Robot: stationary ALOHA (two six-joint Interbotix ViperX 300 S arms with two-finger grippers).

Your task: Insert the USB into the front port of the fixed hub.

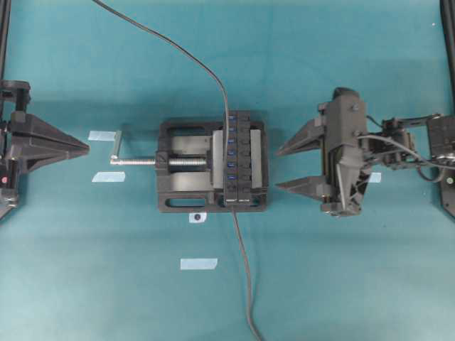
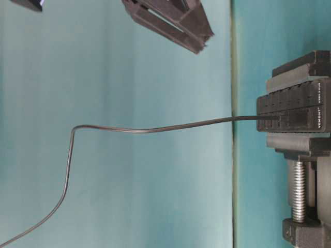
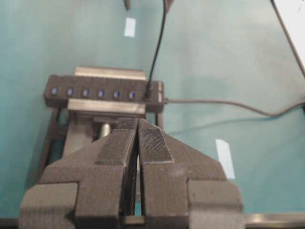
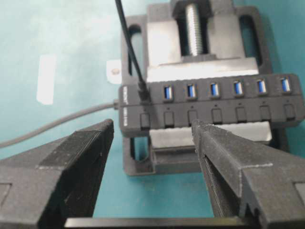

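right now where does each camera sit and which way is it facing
Overhead: straight down on the fixed hub in the vise; both grippers show.
Table-level: low, turned sideways, along the table at the hub's end; one gripper's tips above.
Left wrist: behind the shut left gripper, facing the hub.
Right wrist: behind the open right gripper, facing the hub.
All share the hub.

Seen: one hub (image 1: 237,159) in one vise (image 1: 186,165), one USB (image 4: 143,90), two cables. Also four tape strips (image 1: 198,263), two grippers.
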